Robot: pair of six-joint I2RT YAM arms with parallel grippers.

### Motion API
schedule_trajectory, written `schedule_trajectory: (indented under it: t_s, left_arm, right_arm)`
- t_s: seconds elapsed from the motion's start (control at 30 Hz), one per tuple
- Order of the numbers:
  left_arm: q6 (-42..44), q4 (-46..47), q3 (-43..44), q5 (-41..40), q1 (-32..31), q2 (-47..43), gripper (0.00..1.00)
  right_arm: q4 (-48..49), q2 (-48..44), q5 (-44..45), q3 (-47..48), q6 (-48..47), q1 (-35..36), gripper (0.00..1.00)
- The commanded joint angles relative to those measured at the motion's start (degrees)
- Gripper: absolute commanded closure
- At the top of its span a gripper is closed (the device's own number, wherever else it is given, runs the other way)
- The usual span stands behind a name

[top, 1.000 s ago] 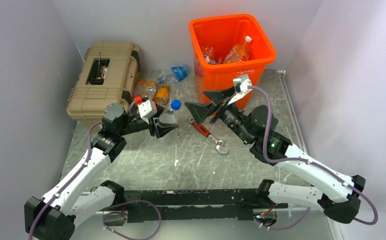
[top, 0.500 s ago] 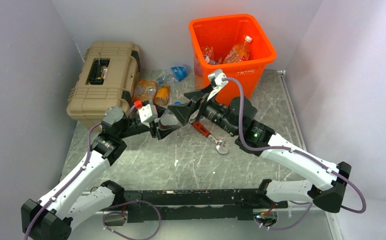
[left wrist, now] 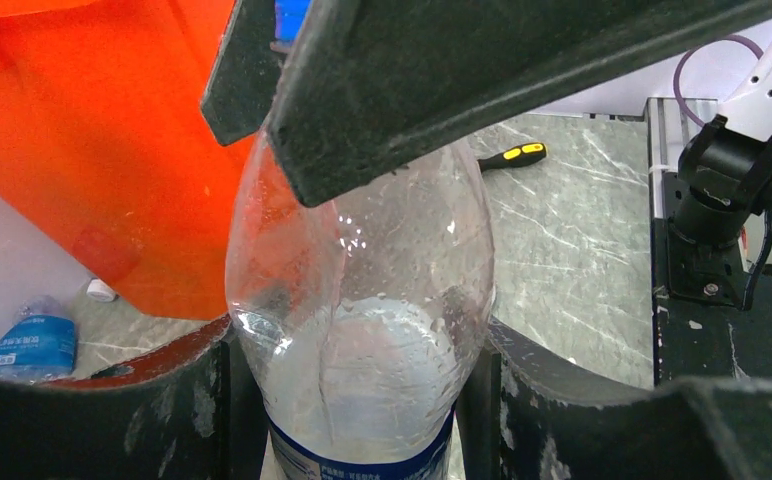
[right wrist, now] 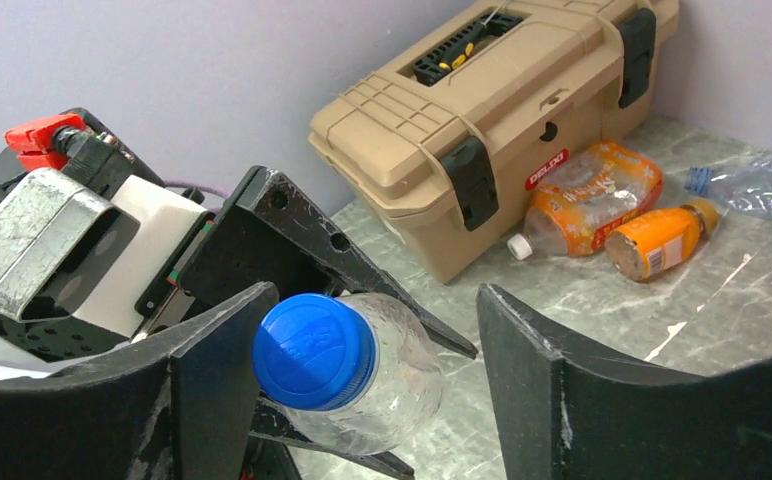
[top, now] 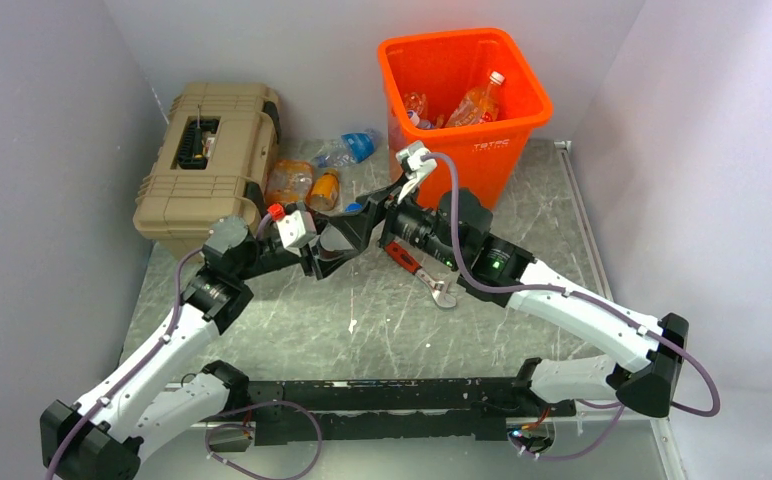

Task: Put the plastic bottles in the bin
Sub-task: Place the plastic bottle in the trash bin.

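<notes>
- Left claw (left wrist: 358,425) is clamped round the belly of a clear bottle (left wrist: 362,300), held over the bench (top: 522,215) near the orange bin (top: 482,160).
- Right claw (right wrist: 377,320) has its jaws apart, straddling the blue cap (right wrist: 312,350), not gripping.
- Binned bottles (top: 477,100) show inside.
- Three loose bottles (top: 292,183) wait beside the toolbox (top: 207,150). Not done yet, I'd say.

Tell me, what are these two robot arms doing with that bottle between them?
They are clearing plastic bottles into the orange bin, which already holds a few. The left gripper grips a clear bottle around its body. The right gripper is open, its fingers either side of the blue cap and not clamped on it. It looks like a handover. Beside the tan toolbox lie other bottles.
</notes>
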Motion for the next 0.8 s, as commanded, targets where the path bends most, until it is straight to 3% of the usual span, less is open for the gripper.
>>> schedule_trajectory:
  t_s: [0.0,0.3,0.37,0.4,0.53,0.6,0.67,0.77]
  left_arm:
    - [1.58,1.43,-0.14,-1.45,-0.81,-1.67,0.91]
    - [2.32,1.17,-0.58,-2.96,-1.48,-2.01,0.88]
    - [2.31,0.96,-0.8,-3.52,-1.65,-2.35,0.84]
    - [2.24,1.01,-0.92,-4.06,-1.74,-2.6,0.8]
    - [2.19,1.15,-1.41,-5.5,-2.04,-3.39,0.49]
    - [1.99,0.8,-1.19,-6.02,-2.14,-3.31,0.16]
    - [1.78,0.44,-0.86,-6.46,-2.22,-3.19,0.03]
    - [1.5,0.88,-1.08,-8.34,-2.24,-3.38,0.01]
  right_arm:
    - [3.14,0.06,0.31,0.66,0.86,0.07,0.28]
    - [4.53,0.16,-0.2,-0.46,0.55,-0.02,0.72]
    - [4.31,0.0,-0.26,-0.53,0.29,-0.02,0.9]
    - [4.29,-0.22,0.21,-0.8,0.32,-0.02,1.0]
    - [4.4,-1.23,1.43,-1.91,-0.39,-0.02,1.0]
    - [4.15,-1.58,1.74,-2.19,-0.72,-0.02,1.0]
    - [3.75,-2.13,2.14,-2.28,-1.07,-0.02,1.0]
    - [2.7,-3.42,3.44,-2.22,-2.28,-0.02,1.0]
